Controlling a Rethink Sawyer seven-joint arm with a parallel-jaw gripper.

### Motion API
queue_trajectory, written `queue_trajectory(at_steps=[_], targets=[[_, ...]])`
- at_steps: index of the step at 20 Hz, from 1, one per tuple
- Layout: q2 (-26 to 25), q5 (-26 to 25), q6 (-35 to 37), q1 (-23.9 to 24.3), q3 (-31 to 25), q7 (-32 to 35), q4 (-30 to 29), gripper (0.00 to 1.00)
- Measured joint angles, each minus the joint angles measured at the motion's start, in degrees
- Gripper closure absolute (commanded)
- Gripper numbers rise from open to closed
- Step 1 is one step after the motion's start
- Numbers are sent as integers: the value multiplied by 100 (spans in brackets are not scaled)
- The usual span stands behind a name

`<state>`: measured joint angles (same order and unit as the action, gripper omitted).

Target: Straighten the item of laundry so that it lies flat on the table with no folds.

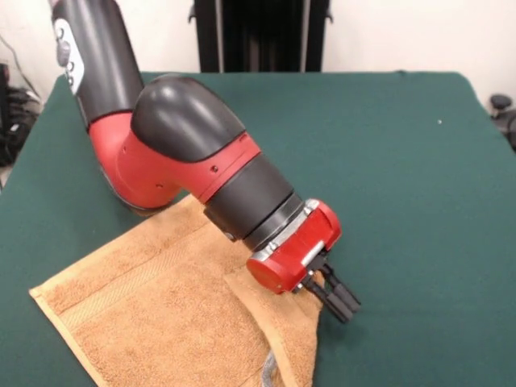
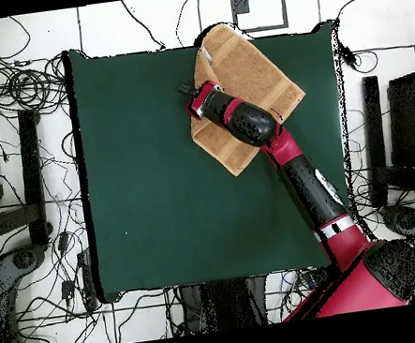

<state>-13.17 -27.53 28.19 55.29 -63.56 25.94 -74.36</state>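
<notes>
From the front, the gripper (image 1: 337, 297) hung at the towel (image 1: 161, 314)'s right edge, its black fingers close together; whether they pinched cloth could not be told. A folded flap lay beneath. From overhead, the towel sat at the table (image 2: 156, 186)'s far edge. Drawing the flap outward, low and slowly, would probably flatten it.

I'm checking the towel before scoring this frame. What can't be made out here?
- Front view: the arm covers the back right part of the towel, so folds beneath it are hidden.
- Front view: the bottom edge cuts off the towel's near part.
- Overhead view: the arm covers the towel's centre.
- Both views: whether the gripper pinches the towel is unclear; the fingers look nearly together.
- No writing on the tag can be made out.
</notes>
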Motion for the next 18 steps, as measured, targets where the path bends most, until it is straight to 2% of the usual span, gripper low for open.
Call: queue_trajectory(at_steps=[5, 18], targets=[[311, 5, 1, -109, 438, 0, 88, 100], [870, 241, 248, -427, 884, 0, 200, 100]])
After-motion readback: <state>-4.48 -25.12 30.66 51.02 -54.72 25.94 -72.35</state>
